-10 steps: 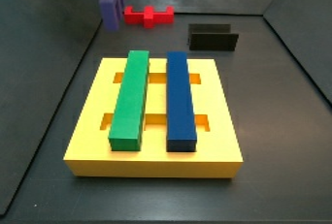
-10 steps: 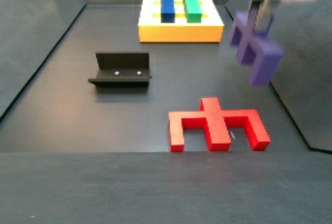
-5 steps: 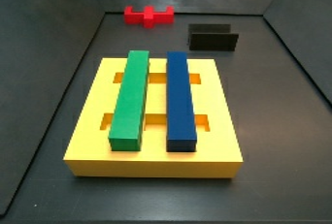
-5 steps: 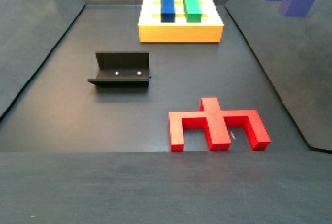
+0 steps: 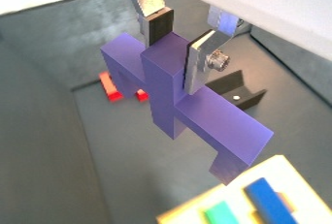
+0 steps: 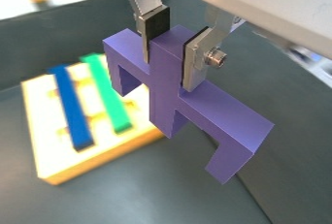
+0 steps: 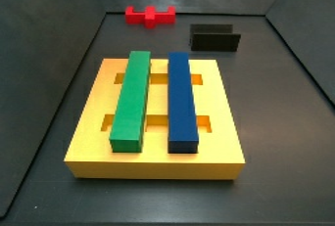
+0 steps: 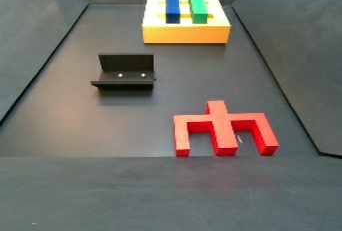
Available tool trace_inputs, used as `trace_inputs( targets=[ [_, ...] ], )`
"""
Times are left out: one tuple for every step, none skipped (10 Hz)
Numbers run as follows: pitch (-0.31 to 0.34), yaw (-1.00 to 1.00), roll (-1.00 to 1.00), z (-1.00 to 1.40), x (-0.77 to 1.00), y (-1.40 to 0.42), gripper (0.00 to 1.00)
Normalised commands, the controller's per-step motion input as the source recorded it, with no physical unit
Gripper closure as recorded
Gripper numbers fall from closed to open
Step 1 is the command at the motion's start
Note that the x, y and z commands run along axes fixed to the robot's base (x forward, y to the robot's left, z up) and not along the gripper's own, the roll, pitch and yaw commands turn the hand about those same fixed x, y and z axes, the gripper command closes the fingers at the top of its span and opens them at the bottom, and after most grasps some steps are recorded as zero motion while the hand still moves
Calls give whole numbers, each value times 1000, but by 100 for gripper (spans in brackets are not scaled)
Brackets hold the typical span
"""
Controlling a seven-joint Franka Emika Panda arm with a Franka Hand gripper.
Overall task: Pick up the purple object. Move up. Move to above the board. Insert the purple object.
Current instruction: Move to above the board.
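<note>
The gripper [image 6: 173,46] was clenched on the purple object [image 6: 182,100]; both wrist views showed its silver plates with dark pads pressed on the two flanks of the piece's central bar, the fingers [image 5: 158,22] closed firmly against it. The purple object hung below the jaws, a long spine with prongs pointing downward, its long axis running level. Neither the gripper nor the held piece appeared in either side view, so the lift looked complete and the arm judged to be high above the floor.

Beyond the piece, in a wrist view, the yellow board [image 6: 65,152] lay on the floor off to one side of the object, carrying the blue bar [image 6: 72,107] and the green bar [image 6: 108,97] side by side. So the coming move would be a sideways carry toward the board, not yet a descent.

In a side view the board [image 7: 92,122] filled the lower middle of the frame, with the fixture [image 7: 216,38] at upper right and the red piece [image 7: 151,16] at upper centre, well apart from it.
</note>
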Motion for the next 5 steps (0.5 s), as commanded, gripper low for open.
trace_inputs(
  targets=[
    [40,1000,27,180,717,-1400,100],
    [50,1000,20,188,762,-1400,100],
    [57,1000,27,188,768,-1400,100],
    [69,1000,32,183,803,-1400,100],
    [81,1000,35,101,432,-677,100]
  ],
)
